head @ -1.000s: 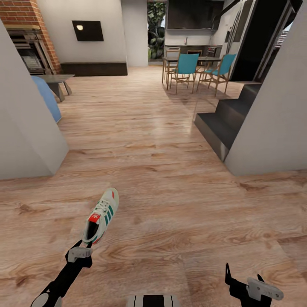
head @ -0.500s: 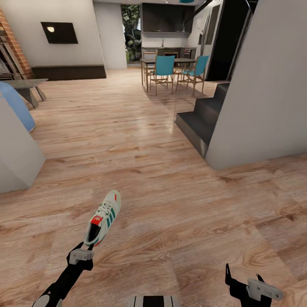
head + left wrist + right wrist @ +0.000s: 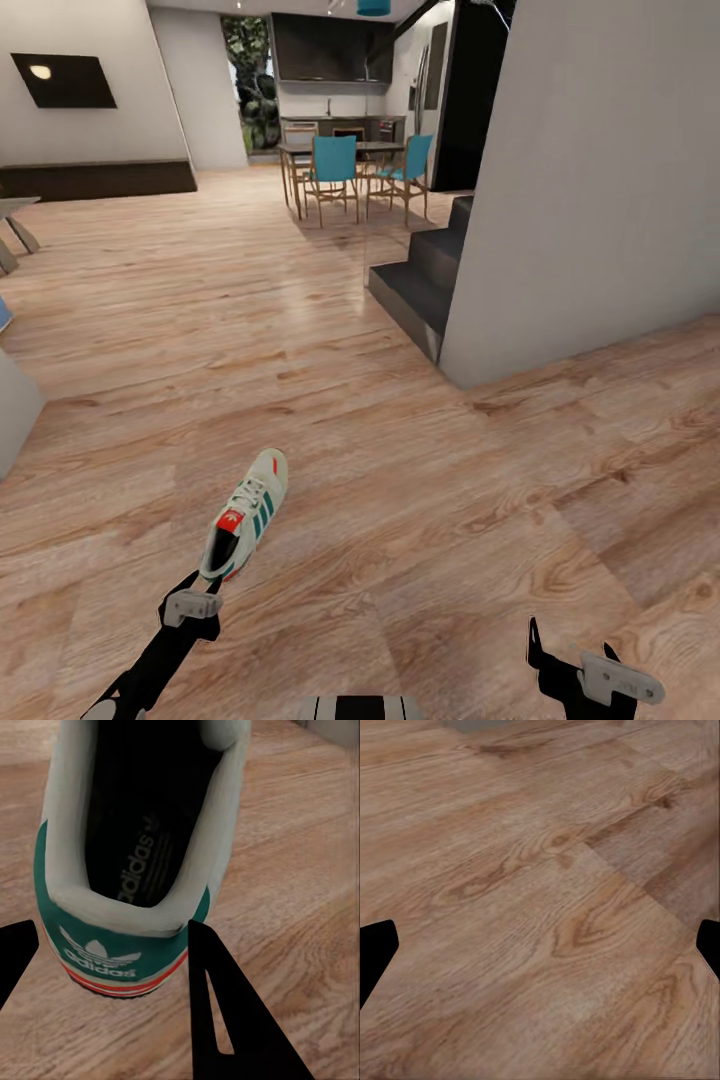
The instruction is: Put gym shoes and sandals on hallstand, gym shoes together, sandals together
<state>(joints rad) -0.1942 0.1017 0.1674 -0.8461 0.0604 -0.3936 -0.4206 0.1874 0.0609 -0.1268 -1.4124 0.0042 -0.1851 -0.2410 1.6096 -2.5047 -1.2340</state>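
1. Left wrist view: the left gripper [image 3: 112, 945] has its two black fingers clamped on the heel of a cream-white lace-up gym shoe with green stripes [image 3: 135, 832], held above the warm brown wood-plank floor [image 3: 300, 855].
2. In the head view that shoe [image 3: 247, 514] points forward from the gripper [image 3: 190, 590].
3. The right gripper [image 3: 540, 945] hangs spread wide, holding nothing.
4. Open planks lie ahead; a pale grey wall [image 3: 590, 180] and dark steps [image 3: 420, 280] close the right side.
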